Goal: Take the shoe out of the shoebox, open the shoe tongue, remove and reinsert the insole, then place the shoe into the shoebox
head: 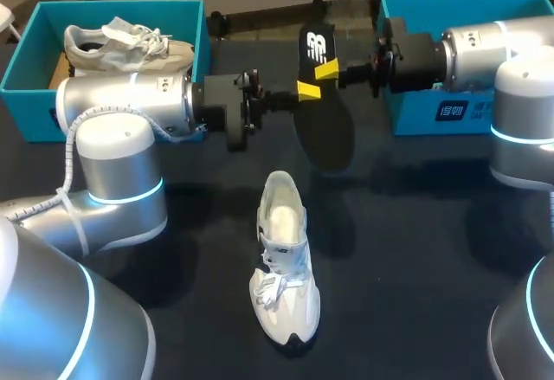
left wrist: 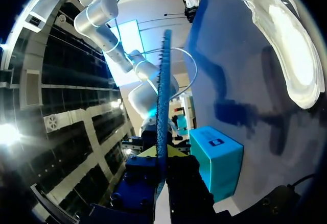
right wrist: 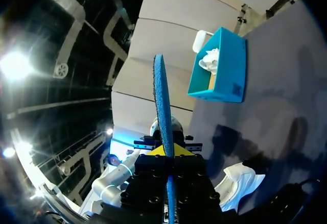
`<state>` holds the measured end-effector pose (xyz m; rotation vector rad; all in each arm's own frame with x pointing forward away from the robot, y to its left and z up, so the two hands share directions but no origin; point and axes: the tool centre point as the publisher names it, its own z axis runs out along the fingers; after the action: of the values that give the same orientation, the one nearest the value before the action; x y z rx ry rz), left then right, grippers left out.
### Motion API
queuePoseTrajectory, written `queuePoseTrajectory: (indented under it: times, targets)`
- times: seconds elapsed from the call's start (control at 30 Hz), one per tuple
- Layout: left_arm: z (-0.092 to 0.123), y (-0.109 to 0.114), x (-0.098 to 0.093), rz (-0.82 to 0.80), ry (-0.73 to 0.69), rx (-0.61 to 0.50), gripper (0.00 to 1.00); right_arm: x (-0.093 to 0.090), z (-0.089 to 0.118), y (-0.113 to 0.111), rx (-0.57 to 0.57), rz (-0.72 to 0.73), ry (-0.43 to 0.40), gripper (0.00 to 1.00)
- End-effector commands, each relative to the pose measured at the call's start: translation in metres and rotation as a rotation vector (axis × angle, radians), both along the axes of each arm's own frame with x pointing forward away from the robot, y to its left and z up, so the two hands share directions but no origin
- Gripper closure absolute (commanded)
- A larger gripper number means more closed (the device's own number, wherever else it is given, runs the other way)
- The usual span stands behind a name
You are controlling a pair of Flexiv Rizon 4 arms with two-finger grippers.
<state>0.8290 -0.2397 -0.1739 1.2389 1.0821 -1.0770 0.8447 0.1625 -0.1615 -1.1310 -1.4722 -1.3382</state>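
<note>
Insole: black on its upper face, blue underneath (head: 322,120). It is held off the table (head: 415,224) between the two grippers, at 12 o'clock of the shoe. Its length runs from 12 to 6 o'clock.
Left gripper: enters from 9 o'clock (head: 308,91). Its fingers are pinched on the insole's 9 o'clock edge. In the left wrist view the insole (left wrist: 163,106) runs edge-on ahead of the gripper (left wrist: 162,153), with a yellow tip pressed to each face.
Right gripper: enters from 3 o'clock (head: 327,70). It is clamped on the insole's 3 o'clock edge, just beside the left gripper. In the right wrist view the insole (right wrist: 162,106) stands edge-on between its tips (right wrist: 168,149).
Shoe: white (head: 284,267), upright on its sole on the table. The toe points to 6 o'clock, the heel to 12, and the mouth is open. It lies apart from both grippers.
Left box: teal (head: 26,112), at 10 o'clock on the table.
Second shoe: white (head: 125,47), lying inside the left box.
Right box: teal (head: 415,112), at 2 o'clock and partly behind the right arm. Its inside is hidden.
</note>
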Motion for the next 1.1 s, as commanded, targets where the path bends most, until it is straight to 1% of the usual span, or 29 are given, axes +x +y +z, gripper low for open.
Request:
queuePoseTrajectory:
  times: [0.03,0.07,0.1,0.4,0.73,0.8,0.93,1.1]
  targets:
    - [-0.001,0.001,0.002,0.002,0.001,-0.005,1.00,-0.002,0.000,0.000,0.001,-0.008,-0.001,0.51]
    - [-0.001,0.002,0.002,0.003,0.002,-0.006,1.00,-0.002,0.000,-0.001,0.002,-0.010,-0.001,0.02]
    - [-0.001,0.003,0.002,0.004,0.003,-0.008,1.00,-0.002,0.001,-0.002,0.003,-0.011,-0.002,0.00]
    - [-0.001,0.015,0.001,0.014,0.002,-0.005,1.00,-0.011,0.000,-0.012,0.011,-0.041,-0.008,0.00]
    - [-0.009,0.037,-0.005,0.032,0.022,0.032,1.00,-0.025,-0.003,-0.020,0.015,-0.061,-0.007,0.00]
    - [-0.010,0.044,-0.009,0.043,0.029,0.047,1.00,-0.030,-0.003,-0.022,0.015,-0.066,-0.007,0.00]
    - [-0.009,0.054,-0.015,0.051,0.068,0.063,1.00,-0.039,-0.004,-0.028,0.012,-0.075,-0.012,0.00]
    - [-0.007,0.070,-0.024,0.033,0.151,0.099,1.00,-0.051,-0.005,-0.036,0.011,-0.103,-0.024,0.00]
